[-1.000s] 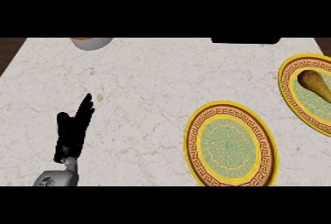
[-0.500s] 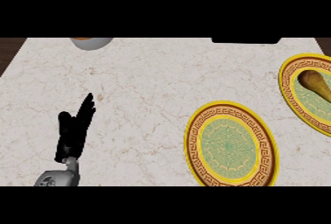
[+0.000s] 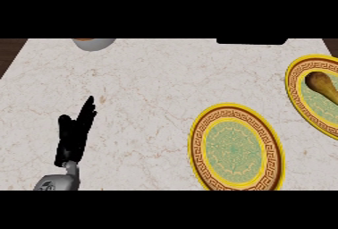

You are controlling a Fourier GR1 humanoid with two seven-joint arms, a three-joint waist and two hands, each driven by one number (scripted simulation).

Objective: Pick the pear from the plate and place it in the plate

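Observation:
A brown pear lies on a yellow-rimmed patterned plate at the right edge of the head view, partly cut off by the frame. A second plate of the same pattern sits lower, right of centre, with nothing on it. My left hand rests open at the lower left, fingers straight and pointing up, far from both plates. My right hand does not show.
A grey bowl sits at the counter's far edge, upper left. A dark object lies at the far edge, upper right. Marble counter top spreads between the left hand and the plates.

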